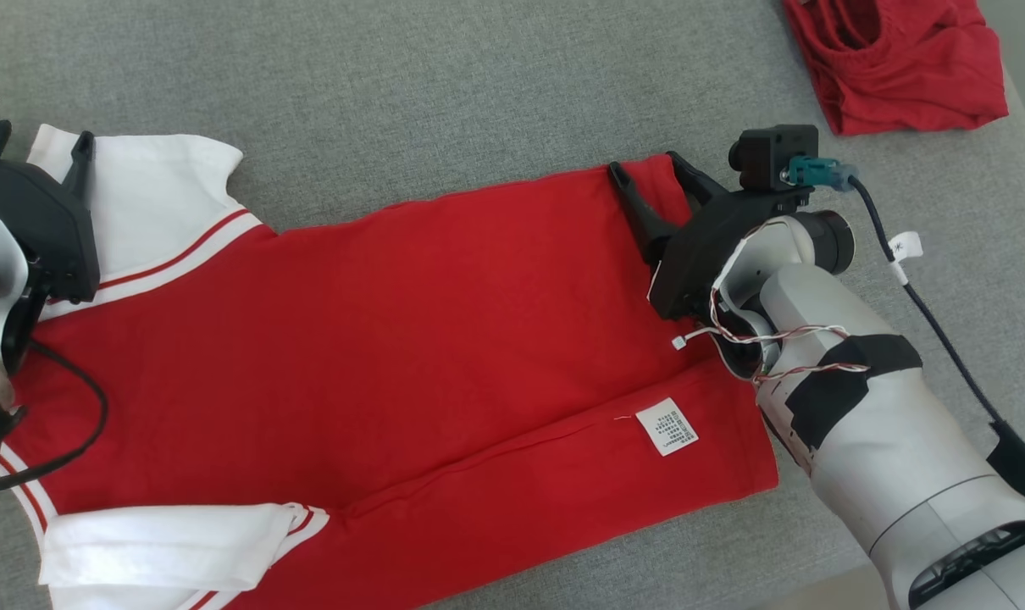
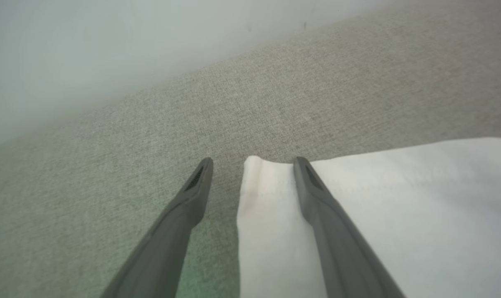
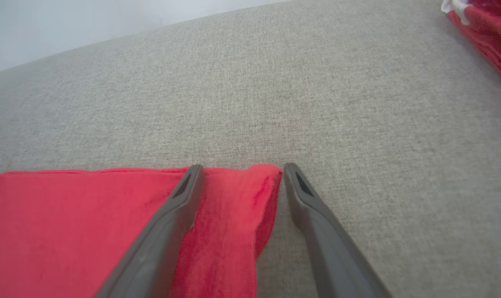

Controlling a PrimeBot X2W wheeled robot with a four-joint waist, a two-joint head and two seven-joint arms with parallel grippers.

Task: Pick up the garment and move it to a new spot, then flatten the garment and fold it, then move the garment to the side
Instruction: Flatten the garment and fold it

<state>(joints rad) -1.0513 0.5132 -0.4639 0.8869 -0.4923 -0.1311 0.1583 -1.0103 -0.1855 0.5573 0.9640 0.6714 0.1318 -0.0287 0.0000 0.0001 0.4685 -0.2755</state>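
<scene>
The shirt (image 1: 445,322) lies flat on the grey surface (image 1: 479,102), stretched from left to right. It is red with white sleeves. The sleeves are at the left end and the hem at the right end. A white label (image 1: 667,427) shows on the red cloth near the hem, on the near side.

The left gripper (image 2: 253,160) is at the far left corner of the shirt, over the far sleeve (image 1: 165,178). Its jaws stand wide apart and hold nothing. The corner of that sleeve lies between the fingers: one finger is over the white cloth, the other over the bare surface just beside the sleeve's edge. I cannot tell whether the tips touch the cloth.

The right gripper (image 1: 645,163) is at the far right corner of the shirt, at the hem. Its jaws are wide too and hold nothing. The hem corner sits between its fingers, slightly bunched. One finger is over the red cloth and the other over the grey surface just past the edge. Whether these tips touch is also unclear.

The near sleeve (image 1: 157,542) is folded in over the body at the near left. A second red garment (image 1: 894,59) lies crumpled at the far right, well apart from the shirt.
</scene>
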